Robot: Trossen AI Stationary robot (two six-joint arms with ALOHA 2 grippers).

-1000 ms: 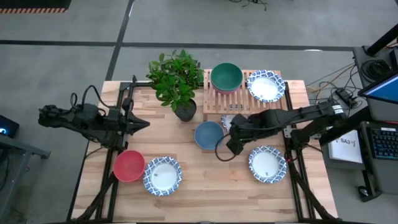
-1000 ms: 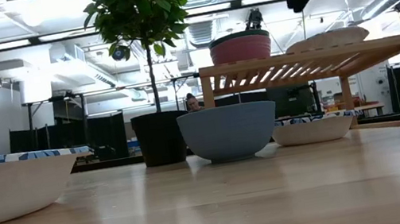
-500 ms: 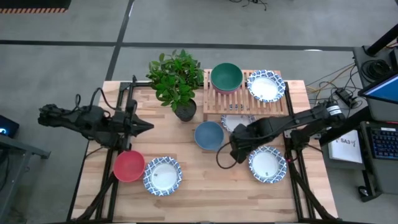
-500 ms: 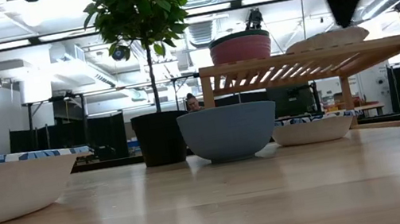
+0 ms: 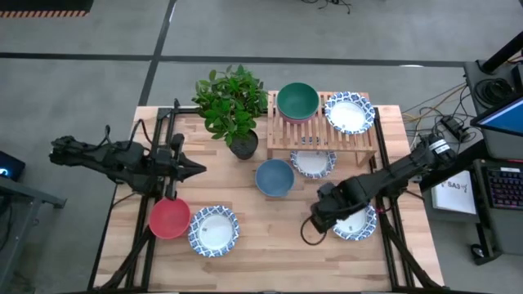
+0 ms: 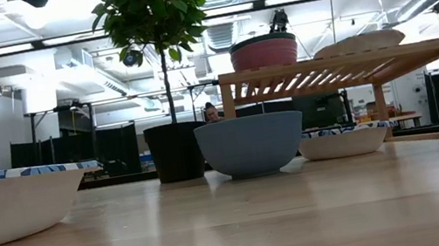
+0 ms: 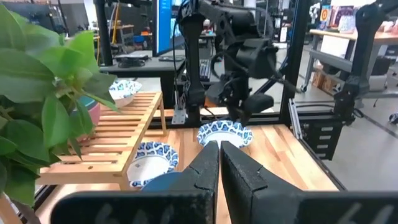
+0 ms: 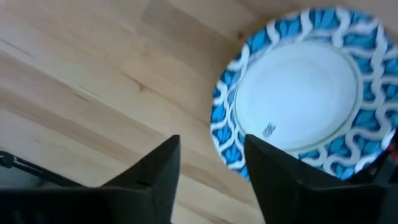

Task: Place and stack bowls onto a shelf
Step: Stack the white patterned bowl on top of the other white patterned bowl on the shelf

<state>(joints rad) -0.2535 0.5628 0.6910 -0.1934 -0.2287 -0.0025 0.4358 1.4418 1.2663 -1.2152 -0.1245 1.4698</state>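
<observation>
Overhead, the leafy plant [image 5: 230, 102] in its dark pot [image 5: 243, 145] stands at the shelf's left end, between the left arm's side of the wooden table [image 5: 270, 245] and the slatted rack. The shelf [image 5: 304, 135] of pale wooden slats on short legs carries a dark green bowl [image 5: 297, 100] nested in a pink bowl [image 6: 264, 51], and beside them a white bowl with a blue-patterned rim [image 5: 349, 112]. Another patterned bowl [image 5: 314, 162] sits on the table, half under the shelf's front edge. The smooth, round blue bowl [image 5: 274, 177] rests just in front of the pot. Near the table's front left lie the red bowl [image 5: 169, 217] and a third patterned bowl [image 5: 213, 230], touching or nearly so.

The right gripper [image 5: 323, 219] hangs over the left rim of the fourth patterned bowl [image 5: 357, 222] at the front right; in its wrist view the two dark fingers [image 8: 155, 168] stand apart with the blue rim showing between them, and nothing is gripped. The left gripper [image 5: 194, 168] waits above the table's left side behind the red bowl, its fingers pressed together and empty.
</observation>
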